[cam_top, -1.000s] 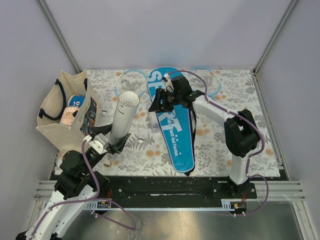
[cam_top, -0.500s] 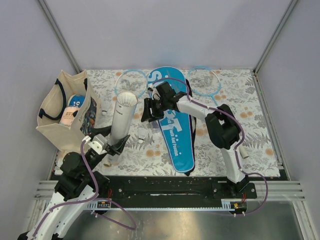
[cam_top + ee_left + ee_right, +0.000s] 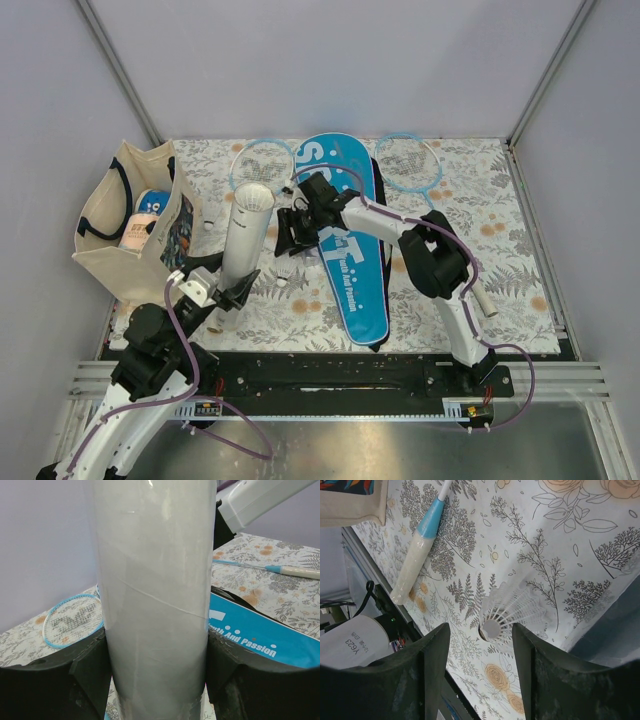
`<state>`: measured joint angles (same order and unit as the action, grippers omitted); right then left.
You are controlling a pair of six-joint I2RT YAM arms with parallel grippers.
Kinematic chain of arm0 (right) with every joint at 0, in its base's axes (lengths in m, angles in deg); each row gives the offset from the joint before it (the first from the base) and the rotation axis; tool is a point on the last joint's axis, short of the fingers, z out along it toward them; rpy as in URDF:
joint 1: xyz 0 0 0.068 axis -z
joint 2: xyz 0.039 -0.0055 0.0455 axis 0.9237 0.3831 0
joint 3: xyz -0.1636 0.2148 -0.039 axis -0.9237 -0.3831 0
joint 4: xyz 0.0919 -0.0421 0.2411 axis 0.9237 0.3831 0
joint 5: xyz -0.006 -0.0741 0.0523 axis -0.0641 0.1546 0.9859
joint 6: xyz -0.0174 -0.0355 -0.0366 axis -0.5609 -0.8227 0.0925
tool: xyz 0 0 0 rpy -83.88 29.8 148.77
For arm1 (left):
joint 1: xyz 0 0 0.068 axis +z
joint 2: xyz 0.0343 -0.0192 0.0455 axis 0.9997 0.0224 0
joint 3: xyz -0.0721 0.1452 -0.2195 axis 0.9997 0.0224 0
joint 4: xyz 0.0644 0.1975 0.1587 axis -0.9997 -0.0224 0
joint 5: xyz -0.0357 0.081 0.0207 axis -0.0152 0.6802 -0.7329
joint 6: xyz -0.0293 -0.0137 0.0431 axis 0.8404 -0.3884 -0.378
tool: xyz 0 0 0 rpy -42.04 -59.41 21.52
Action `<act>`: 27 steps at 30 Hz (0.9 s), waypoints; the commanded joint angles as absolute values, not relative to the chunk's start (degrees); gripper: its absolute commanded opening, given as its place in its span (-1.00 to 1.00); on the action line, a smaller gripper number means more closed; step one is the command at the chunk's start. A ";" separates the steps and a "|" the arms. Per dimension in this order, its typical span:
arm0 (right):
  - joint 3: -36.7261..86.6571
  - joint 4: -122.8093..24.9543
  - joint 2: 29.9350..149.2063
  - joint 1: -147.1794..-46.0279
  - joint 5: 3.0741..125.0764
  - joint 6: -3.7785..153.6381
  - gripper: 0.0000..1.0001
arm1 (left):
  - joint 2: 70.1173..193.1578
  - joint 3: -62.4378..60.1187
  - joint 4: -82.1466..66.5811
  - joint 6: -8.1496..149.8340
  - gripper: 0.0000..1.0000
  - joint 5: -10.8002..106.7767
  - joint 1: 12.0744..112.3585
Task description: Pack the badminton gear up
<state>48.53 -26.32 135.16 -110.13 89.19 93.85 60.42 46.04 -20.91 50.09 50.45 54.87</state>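
Swung left off the blue racket-shaped "SPORT" cover, the right gripper is held open astride a small white feathered shuttlecock, seemingly untouched, while the long white tube is clamped mouth-up in the jaws of the left gripper, presumably to receive it.

Canvas tote bag, floral table mat
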 commanded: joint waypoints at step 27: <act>33.71 -32.56 100.18 -101.50 85.89 101.78 -1.00 | 64.40 45.26 -18.94 50.47 -0.21 50.71 54.70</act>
<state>36.18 -30.78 108.82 -105.26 90.89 100.17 62.78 46.85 -22.92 49.87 50.73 54.87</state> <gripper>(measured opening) 0.015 0.664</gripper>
